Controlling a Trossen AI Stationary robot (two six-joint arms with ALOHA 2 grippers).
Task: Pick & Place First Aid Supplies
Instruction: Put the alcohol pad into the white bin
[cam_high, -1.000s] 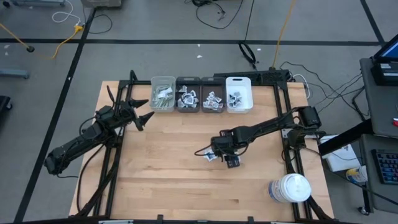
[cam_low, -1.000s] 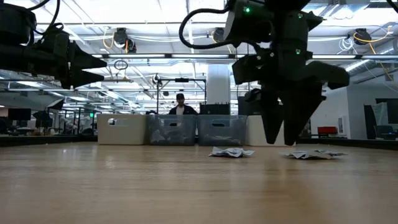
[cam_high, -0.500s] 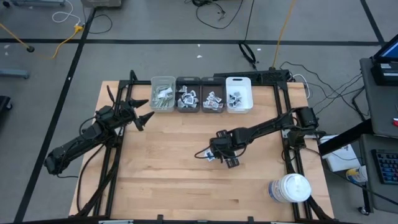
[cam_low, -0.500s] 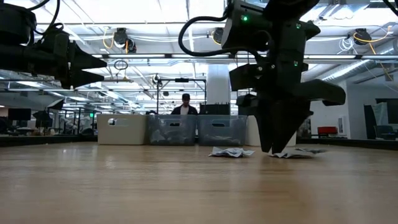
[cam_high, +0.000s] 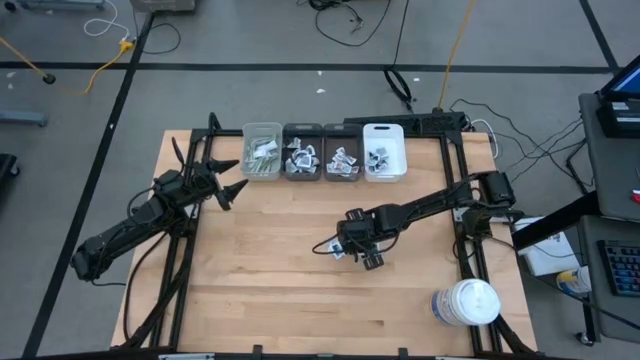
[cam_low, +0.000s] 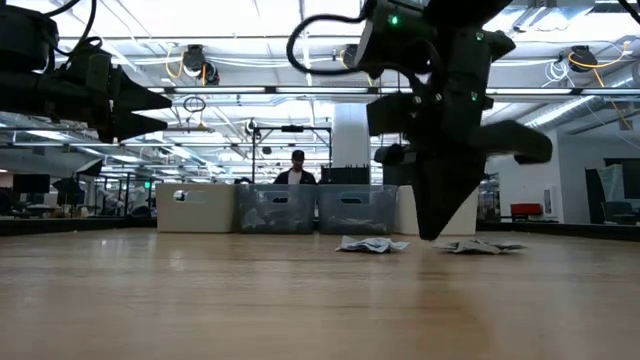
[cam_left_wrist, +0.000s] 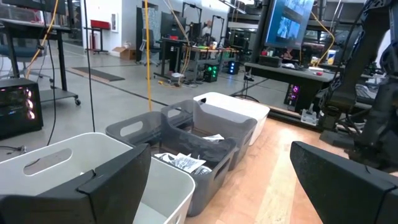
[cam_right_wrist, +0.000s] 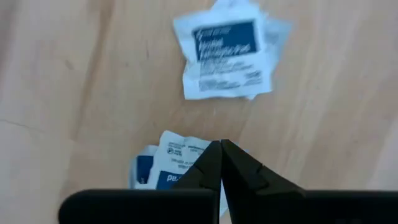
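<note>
From left to right: the left hand (cam_high: 228, 181) waits wide open beside the bins (cam_high: 322, 153), while mid-table (cam_high: 270, 290) the right hand (cam_high: 362, 252), spread a second ago, has snapped closed just above a blue-print sachet (cam_right_wrist: 163, 167), so reopening probably comes next; another sachet (cam_right_wrist: 225, 57) lies just beside.
</note>
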